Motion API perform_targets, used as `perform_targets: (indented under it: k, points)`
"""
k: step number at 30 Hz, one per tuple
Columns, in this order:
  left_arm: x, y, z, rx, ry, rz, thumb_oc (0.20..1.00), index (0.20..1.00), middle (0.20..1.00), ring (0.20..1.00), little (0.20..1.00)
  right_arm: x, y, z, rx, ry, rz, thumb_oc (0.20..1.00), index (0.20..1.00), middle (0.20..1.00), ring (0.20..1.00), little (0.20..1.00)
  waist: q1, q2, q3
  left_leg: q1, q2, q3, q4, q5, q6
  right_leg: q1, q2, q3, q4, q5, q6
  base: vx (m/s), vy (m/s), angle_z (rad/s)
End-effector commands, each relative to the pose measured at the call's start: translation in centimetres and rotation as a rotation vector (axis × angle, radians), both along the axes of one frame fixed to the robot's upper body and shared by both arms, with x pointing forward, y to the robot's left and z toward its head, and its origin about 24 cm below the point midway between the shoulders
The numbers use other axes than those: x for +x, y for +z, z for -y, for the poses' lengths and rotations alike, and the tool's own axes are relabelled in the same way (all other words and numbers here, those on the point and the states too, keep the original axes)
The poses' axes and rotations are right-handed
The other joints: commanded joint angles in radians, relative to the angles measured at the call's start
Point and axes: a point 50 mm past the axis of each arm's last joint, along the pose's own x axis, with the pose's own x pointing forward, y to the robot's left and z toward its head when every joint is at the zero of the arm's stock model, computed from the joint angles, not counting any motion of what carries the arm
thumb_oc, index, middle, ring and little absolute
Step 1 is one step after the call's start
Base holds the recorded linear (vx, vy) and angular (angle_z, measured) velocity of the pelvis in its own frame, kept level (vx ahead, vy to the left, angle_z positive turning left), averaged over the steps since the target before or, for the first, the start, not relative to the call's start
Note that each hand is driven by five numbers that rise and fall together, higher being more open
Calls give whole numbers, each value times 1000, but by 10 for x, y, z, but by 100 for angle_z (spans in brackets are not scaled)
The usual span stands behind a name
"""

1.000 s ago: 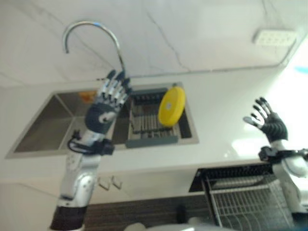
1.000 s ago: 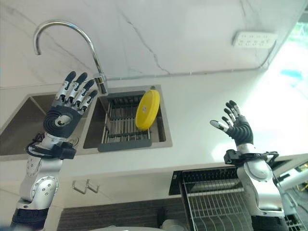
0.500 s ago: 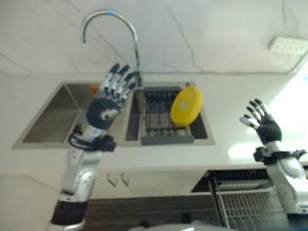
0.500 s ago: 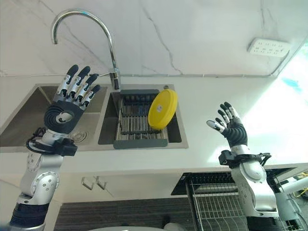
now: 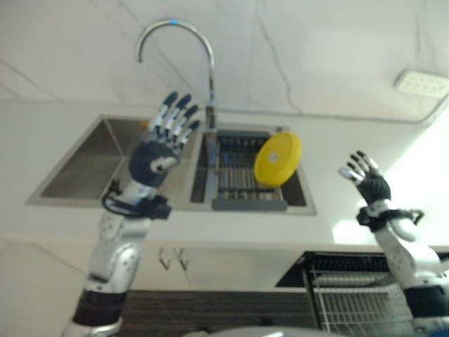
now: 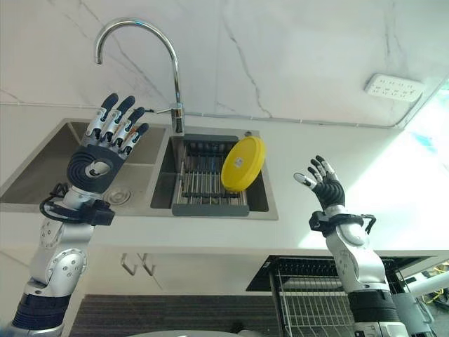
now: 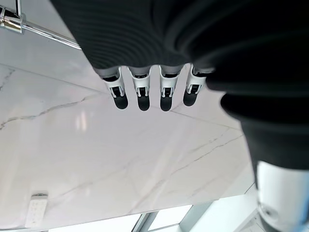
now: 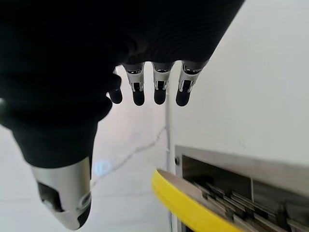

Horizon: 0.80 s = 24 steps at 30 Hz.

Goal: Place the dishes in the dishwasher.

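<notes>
A yellow plate [image 6: 243, 164] stands on edge, leaning in the grey dish rack [image 6: 210, 188] that sits in the right basin of the sink [image 6: 42, 161]. Its yellow rim [image 8: 186, 208] also shows in the right wrist view. My left hand [image 6: 105, 149] is raised over the left basin, fingers straight and spread, holding nothing. My right hand [image 6: 323, 184] is lifted above the white counter to the right of the sink, open and empty, a hand's width from the plate. The dishwasher's wire basket [image 6: 316, 298] is pulled out below the counter at the lower right.
A tall curved chrome tap [image 6: 140, 49] rises behind the sink between the basins. The marble wall carries a white socket strip [image 6: 394, 88] at the upper right. Cupboard handles [image 6: 137, 265] hang under the counter edge.
The camera has shifted, moving the whole scene rightwards in view. My right hand has come in leftwards, closer to the sink and plate. The left hand stays raised and spread.
</notes>
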Motion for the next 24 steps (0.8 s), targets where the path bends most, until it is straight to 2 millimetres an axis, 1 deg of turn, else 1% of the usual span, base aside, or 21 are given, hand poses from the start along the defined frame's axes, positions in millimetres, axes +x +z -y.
perform_targets:
  k: [1, 5, 8, 17, 24]
  points:
    - [5, 17, 6, 29, -17, 95, 1000, 1000, 1000, 1000, 1000, 22, 49, 9, 11, 19, 158, 1000, 1000, 1000, 1000, 1000, 33, 44, -18, 7, -5, -20, 6, -72, 14, 11, 11, -30, 16, -62, 39, 18, -32, 7]
    - [8, 15, 6, 30, -19, 80, 1000, 1000, 1000, 1000, 1000, 34, 43, 11, 44, 16, 110, 1000, 1000, 1000, 1000, 1000, 55, 41, -23, 8, -5, -30, 6, -73, 11, 24, 15, -42, 10, -67, 34, 20, -30, 9]
    - [10, 15, 7, 32, -21, 71, 1000, 1000, 1000, 1000, 1000, 43, 44, 13, 104, 21, 90, 1000, 1000, 1000, 1000, 1000, 69, 41, -27, 7, -3, -37, 6, -71, 8, 31, 18, -49, 7, -72, 29, 18, -21, 11]
    - [12, 15, 6, 30, -25, 57, 1000, 1000, 1000, 1000, 1000, 55, 41, 24, 165, -22, 39, 1000, 1000, 1000, 1000, 1000, 95, 43, -34, 5, -3, -58, 6, -65, 1, 48, 24, -67, 1, -84, 17, 3, -12, 7]
    - [14, 14, 6, 30, -28, 47, 1000, 1000, 1000, 1000, 1000, 61, 39, 32, 164, -40, 3, 1000, 1000, 1000, 1000, 1000, 109, 46, -36, 4, -3, -73, 6, -60, -4, 55, 27, -75, 1, -91, 11, -3, -10, 7]
